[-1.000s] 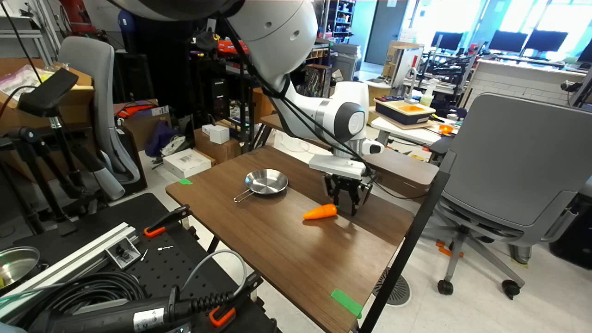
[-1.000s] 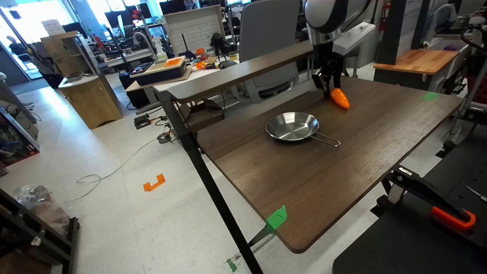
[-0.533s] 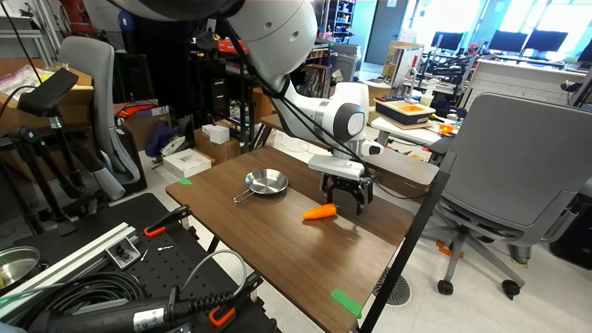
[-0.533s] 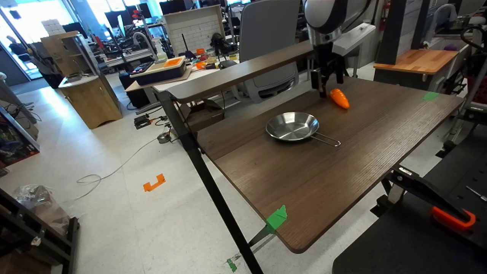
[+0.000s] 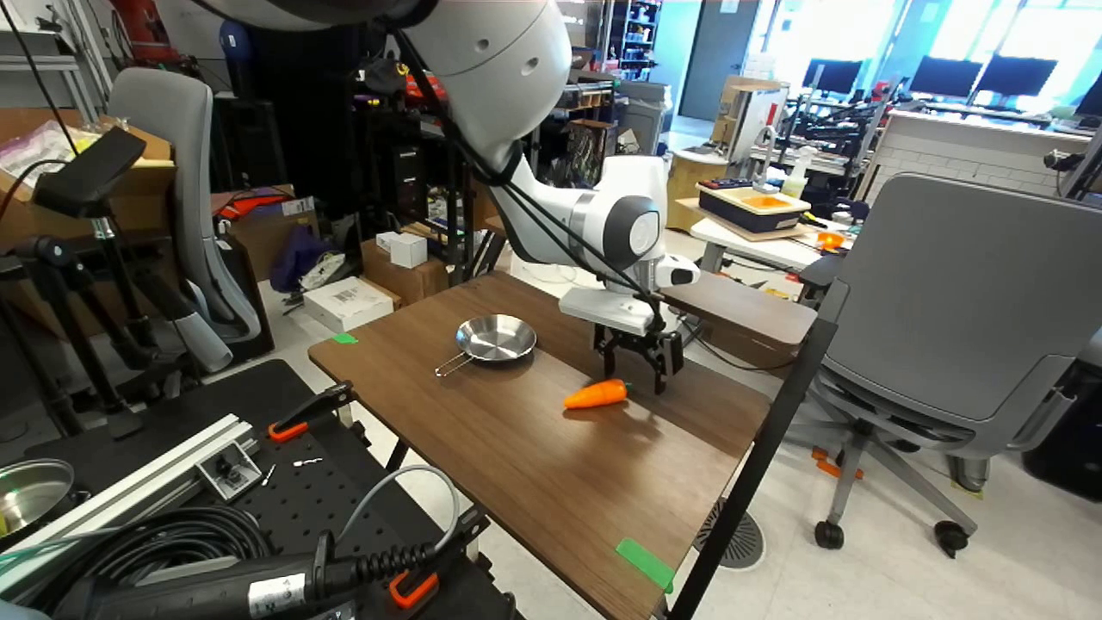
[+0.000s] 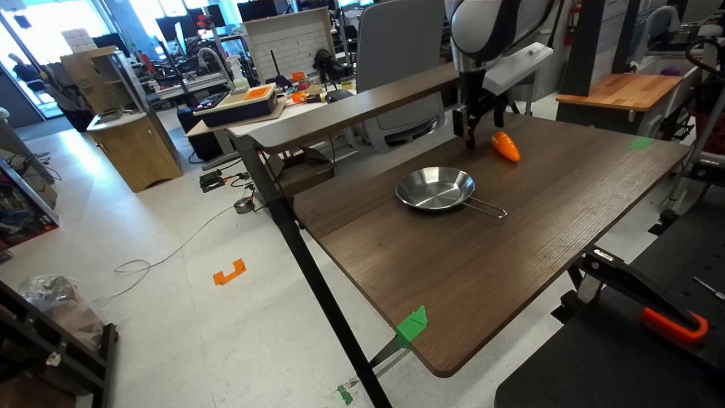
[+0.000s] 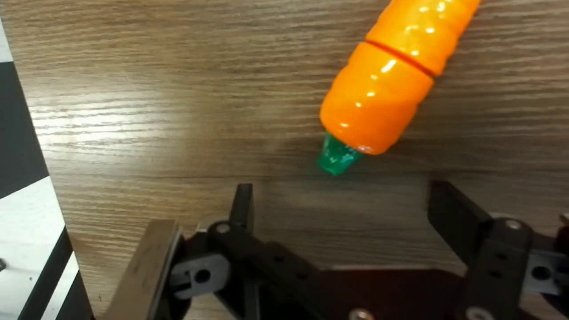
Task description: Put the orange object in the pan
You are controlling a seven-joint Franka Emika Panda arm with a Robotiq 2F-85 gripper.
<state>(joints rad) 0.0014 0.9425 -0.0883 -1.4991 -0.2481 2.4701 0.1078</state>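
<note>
Orange object (image 7: 386, 100), carrot-shaped, lying on its side on the wood-grain tabletop (image 7: 169, 146), just ahead of the pincer (image 7: 340, 202). Its green stem (image 7: 335, 156) faces the gap between the fingers (image 7: 458, 218) without entering it; the tapering end (image 5: 575, 401) points away from them, cropped in the wrist view but visible in both exterior views. The pincer is released: its fingers stand well apart, with nothing held between them. The silver pan (image 5: 497, 338) rests on the same tabletop, well apart from the pincer and off to one side of it. Handling (inferred): the glossy, hard-looking surface suggests light, rigid plastic, difficult to crush but apt to slip or roll under an off-centre squeeze. A groove (image 7: 402, 58) crosses the body behind the shoulder and may mark a joint, where two pieces could part if twisted or bent. Preferred hold: across the thick shoulder, close to the groove, with the pads (image 7: 241, 206) flat on opposite flanks; the short stem and narrow tip would offer poor purchase. As the body lies obliquely to the fingers, a forward shift and a small turn of the pincer would probably square the pads to it.
</note>
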